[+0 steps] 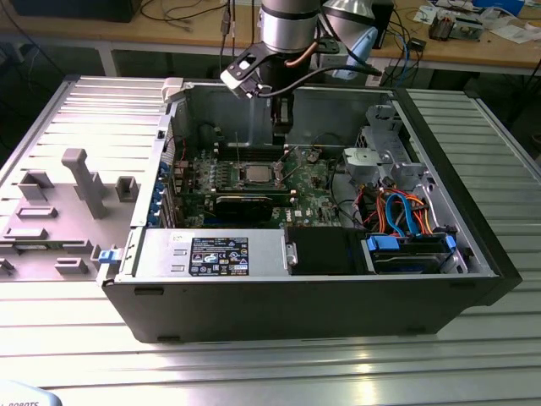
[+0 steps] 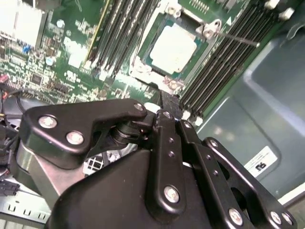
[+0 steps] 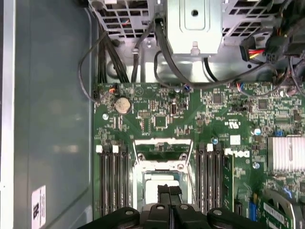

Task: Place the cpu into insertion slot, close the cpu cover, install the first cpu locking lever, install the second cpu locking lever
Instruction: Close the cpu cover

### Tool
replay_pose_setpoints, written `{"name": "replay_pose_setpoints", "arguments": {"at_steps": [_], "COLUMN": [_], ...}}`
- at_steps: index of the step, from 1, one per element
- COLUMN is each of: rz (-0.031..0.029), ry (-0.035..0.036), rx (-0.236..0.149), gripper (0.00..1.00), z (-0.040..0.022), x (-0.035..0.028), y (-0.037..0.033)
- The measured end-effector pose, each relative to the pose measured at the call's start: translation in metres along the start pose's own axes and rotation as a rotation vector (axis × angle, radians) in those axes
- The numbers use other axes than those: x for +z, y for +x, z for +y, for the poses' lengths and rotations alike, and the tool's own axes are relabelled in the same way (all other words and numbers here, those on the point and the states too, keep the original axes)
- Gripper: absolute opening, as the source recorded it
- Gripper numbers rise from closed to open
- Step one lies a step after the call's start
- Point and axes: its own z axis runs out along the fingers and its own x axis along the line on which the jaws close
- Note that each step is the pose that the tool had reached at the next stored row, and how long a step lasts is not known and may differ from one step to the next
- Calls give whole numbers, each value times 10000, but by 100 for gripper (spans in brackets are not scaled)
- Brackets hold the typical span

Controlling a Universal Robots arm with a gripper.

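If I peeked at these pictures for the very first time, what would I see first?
Your eye would go first to the big black pincer pointing down into the open computer case. Next you would spot the shiny silver cpu, sitting in the middle of the green motherboard just beyond the pincer's tip. After that come the bright blue and orange cables, bundled inside the case at the exterior view's right.
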Motion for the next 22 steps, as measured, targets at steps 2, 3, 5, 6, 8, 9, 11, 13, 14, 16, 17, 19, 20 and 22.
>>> {"name": "replay_pose_setpoints", "arguments": {"at_steps": [2,3,5,6,8,9,11,13,14,16,17,19,20,22], "rz": [-1,-5,-5,-5,-7,-7,-6,-5,-4,-5,-6,-7,-6,-5], "ry": [5,6,6,6,8,16,35,42,43,43,43,44,44,43], "rx": [-1,1,0,-3,1,1,0,-1,-2,-4,-4,-1,-1,-4], "gripper": [11,11,11,11,11,11,11,11,11,11,11,11,11,11], "z": [141,256,257,260,302,331,405,492,550,577,581,585,585,587], "x": [3,5,5,5,6,7,12,29,61,82,85,85,85,86], "y": [1,6,6,6,5,6,7,7,8,8,7,8,8,8]}}
